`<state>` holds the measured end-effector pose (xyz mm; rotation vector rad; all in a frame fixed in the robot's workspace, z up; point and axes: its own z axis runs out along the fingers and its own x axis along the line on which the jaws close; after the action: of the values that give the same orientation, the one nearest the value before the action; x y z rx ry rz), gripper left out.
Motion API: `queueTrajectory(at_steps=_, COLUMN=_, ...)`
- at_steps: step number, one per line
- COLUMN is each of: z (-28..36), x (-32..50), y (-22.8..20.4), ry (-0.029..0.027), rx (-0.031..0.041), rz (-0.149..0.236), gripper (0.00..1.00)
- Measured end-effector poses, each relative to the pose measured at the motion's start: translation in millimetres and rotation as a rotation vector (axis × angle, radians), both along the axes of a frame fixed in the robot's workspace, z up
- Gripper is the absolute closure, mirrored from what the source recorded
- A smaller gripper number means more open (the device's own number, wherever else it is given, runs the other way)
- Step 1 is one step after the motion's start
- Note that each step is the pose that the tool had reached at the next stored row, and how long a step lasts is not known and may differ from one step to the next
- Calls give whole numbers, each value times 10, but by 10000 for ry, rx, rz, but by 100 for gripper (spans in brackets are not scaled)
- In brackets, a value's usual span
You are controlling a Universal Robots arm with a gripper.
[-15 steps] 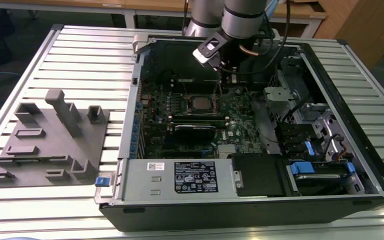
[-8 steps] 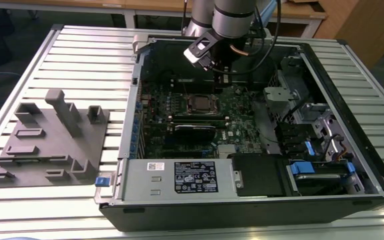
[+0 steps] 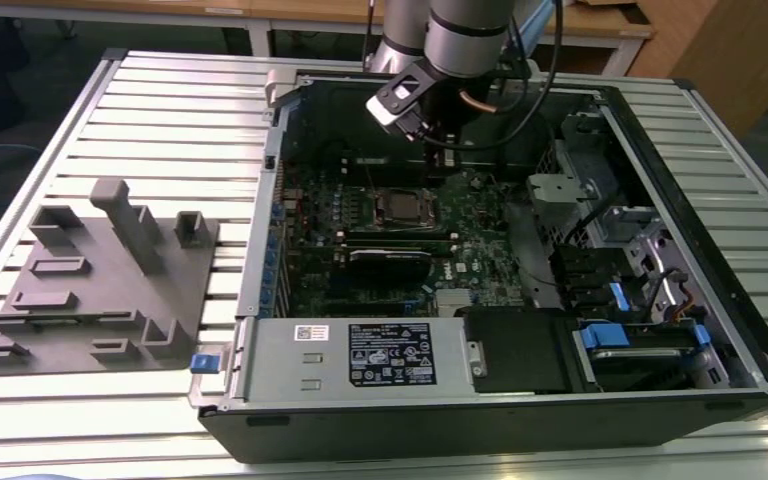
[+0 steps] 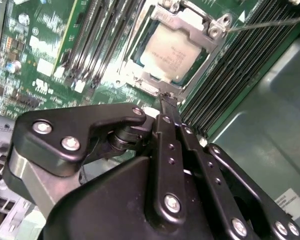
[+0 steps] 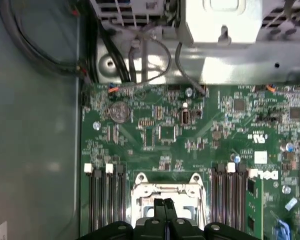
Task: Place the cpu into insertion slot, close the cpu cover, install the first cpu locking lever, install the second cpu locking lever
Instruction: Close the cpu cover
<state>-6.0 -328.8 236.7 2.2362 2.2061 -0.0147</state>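
Observation:
The cpu, pale and silvery, lies in the insertion slot on the green board. The cpu cover, a silvery frame, lies flat around it; in the first wrist view it shows as a metal frame. A thin lever rod runs out from one corner of the cover. My gripper is shut with nothing between its black fingers, the tips just off the socket's edge. They hover over the frame in the first wrist view. In the exterior view the gripper hangs above the board, just behind the socket.
The open computer case lies on a slatted table. Long memory slots flank the socket, and a black module sits in front of it. A drive cage and power supply line the walls. A grey fixture block lies outside.

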Motion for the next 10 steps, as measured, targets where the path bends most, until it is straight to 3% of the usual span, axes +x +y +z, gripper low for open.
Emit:
queueTrajectory(at_steps=1, z=-1, x=0, y=0, ry=40, rx=-1, rz=0, gripper=89)
queueTrajectory(at_steps=7, z=-3, x=-4, y=0, ry=51, rx=-2, rz=0, gripper=89)
queueTrajectory(at_steps=10, z=-15, x=-67, y=0, ry=52, rx=-1, rz=1, gripper=89)
